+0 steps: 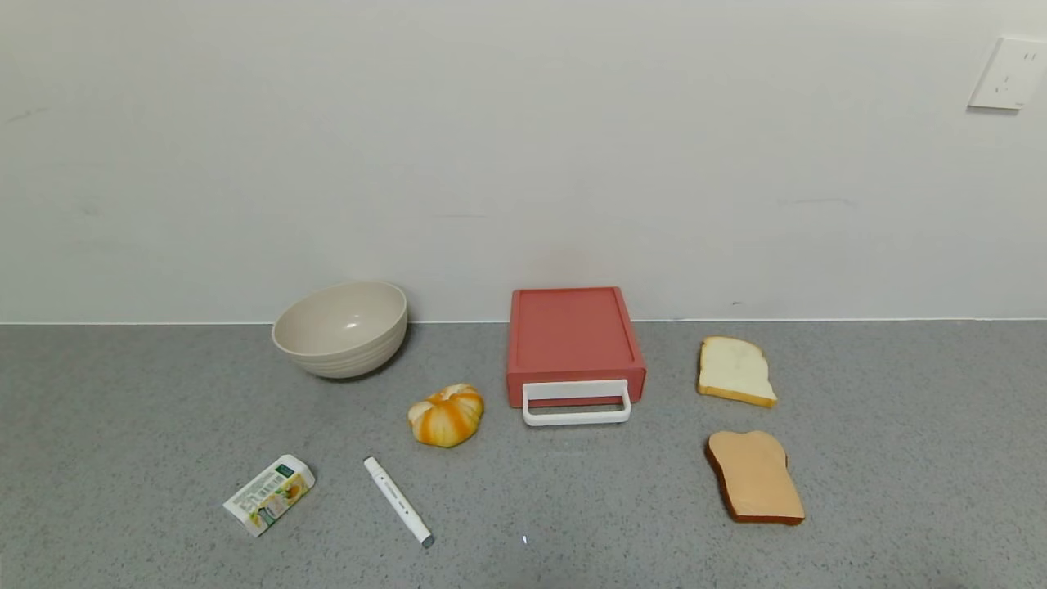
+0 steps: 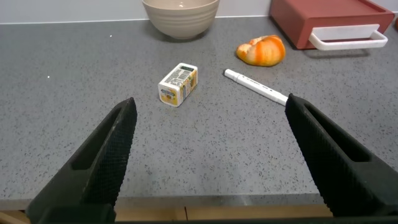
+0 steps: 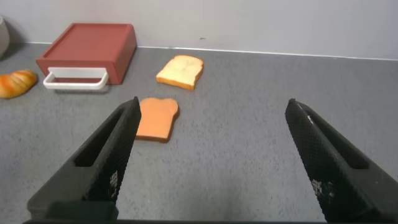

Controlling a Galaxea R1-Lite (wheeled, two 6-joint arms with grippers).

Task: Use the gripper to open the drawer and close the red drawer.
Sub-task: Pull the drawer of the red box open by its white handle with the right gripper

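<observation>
Both sets of jaws stand spread wide with nothing between them. The left gripper [image 2: 208, 149] hangs well above the near edge of the grey speckled surface [image 1: 900, 458], on the robot's left side, its two dark ribbed fingers [image 2: 106, 155] far apart. Ahead of it lie a small printed carton [image 2: 178, 84] and a white marker pen [image 2: 256, 86], with an orange and white bread roll farther on. The right gripper [image 3: 208, 149] hovers in the same manner over the right side, its fingers [image 3: 106, 155] equally parted. Just ahead of it lies a brown slice of bread [image 3: 157, 118], and beyond that a paler slice [image 3: 180, 71].

Neither gripper touches anything, and neither shows in the head view.

The drawer [image 1: 574, 343] sits toward the back of the surface, near the middle, close to the pale wall [image 1: 523, 147]. It is a flat salmon-red box, and its tray looks pushed fully in. Its white loop handle [image 1: 577, 403] points toward the robot and sticks out just above the surface in front of it. The bread roll rests just beside the drawer's front left corner, apart from it. A beige bowl [image 1: 341, 328] stands farther left, against the wall. The two bread slices lie to the drawer's right, the pale one nearer the wall. A white wall plate [image 1: 1008, 74] is fixed high on the right.
</observation>
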